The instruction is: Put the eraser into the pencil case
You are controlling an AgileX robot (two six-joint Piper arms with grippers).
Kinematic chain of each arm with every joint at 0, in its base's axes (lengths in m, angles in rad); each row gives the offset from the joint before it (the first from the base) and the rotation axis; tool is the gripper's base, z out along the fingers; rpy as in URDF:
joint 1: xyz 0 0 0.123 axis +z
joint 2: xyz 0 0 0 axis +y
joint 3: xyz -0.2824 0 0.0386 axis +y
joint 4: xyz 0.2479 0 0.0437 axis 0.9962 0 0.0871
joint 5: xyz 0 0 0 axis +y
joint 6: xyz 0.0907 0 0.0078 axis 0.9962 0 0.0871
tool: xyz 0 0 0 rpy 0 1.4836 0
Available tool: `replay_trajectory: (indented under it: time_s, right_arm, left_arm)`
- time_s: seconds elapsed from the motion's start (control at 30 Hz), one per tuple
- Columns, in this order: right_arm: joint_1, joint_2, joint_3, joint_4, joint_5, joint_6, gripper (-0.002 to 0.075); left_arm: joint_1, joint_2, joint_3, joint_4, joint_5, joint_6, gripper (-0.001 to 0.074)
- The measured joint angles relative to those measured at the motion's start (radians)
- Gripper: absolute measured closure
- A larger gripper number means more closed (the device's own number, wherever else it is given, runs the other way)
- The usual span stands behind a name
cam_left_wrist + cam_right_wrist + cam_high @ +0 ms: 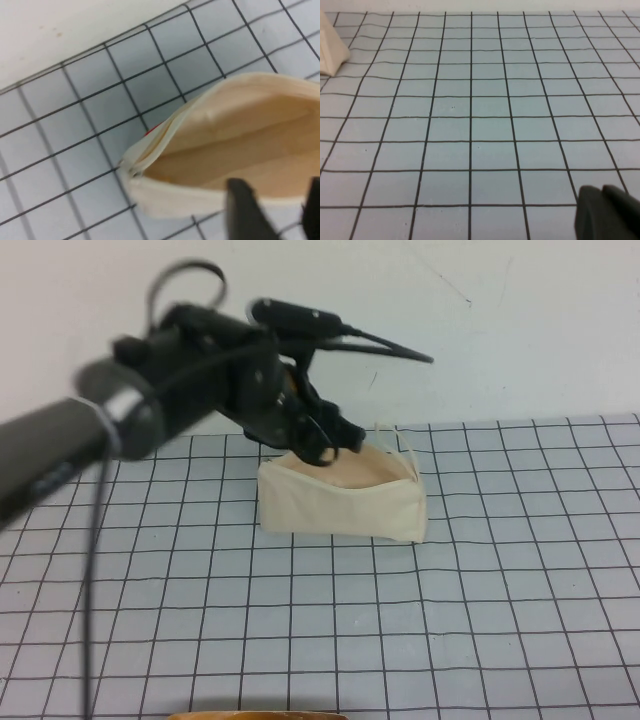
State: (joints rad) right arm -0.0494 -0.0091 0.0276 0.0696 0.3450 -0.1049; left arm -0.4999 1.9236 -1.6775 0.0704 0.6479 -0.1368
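Note:
The pencil case (340, 505) is a cream fabric pouch standing open on the grid mat, with its pinkish-beige lining showing. It also shows in the left wrist view (240, 130) and at the edge of the right wrist view (330, 50). My left gripper (330, 440) hovers over the pouch's far left rim. In the left wrist view it (275, 187) is open with nothing between its fingers (240, 205). The eraser shows in no view. My right gripper (602, 192) is shut and empty, low over the bare mat, and is out of the high view.
The grid mat (450, 620) covers the table, and a white wall (520, 330) stands close behind the pouch. A thin white pull cord (405, 445) sticks up at the pouch's far right. A brownish edge (260, 714) shows at the front.

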Motion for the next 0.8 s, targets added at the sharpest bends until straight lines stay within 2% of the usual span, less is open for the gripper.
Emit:
replay_trajectory:
  time_s: [0.07,0.1,0.2,0.53,0.7,0.8]
  right_arm:
    - [0.000,0.000,0.000,0.000,0.000,0.000,0.0727]
    - [0.000,0.000,0.000,0.000,0.000,0.000,0.0727]
    - [0.000,0.000,0.000,0.000,0.000,0.000,0.0727]
    - [0.000,0.000,0.000,0.000,0.000,0.000,0.0727]
    - [0.000,0.000,0.000,0.000,0.000,0.000,0.0727]
    - [0.000,0.000,0.000,0.000,0.000,0.000,0.0727]
  left_arm:
    - [0.000,-0.061,0.009,0.007,0.054,0.033,0.0566]
    - [0.000,-0.091,0.027,0.007,0.060,0.042,0.0624]
    - [0.000,-0.222,0.125,-0.005,0.039,0.060,0.0701]
    - [0.000,-0.710,0.617,-0.061,-0.118,0.060,0.0735]
    - [0.000,-0.900,0.764,-0.061,-0.096,0.057,0.0735]
    - [0.000,-0.997,0.810,-0.070,-0.007,0.056,0.0735]
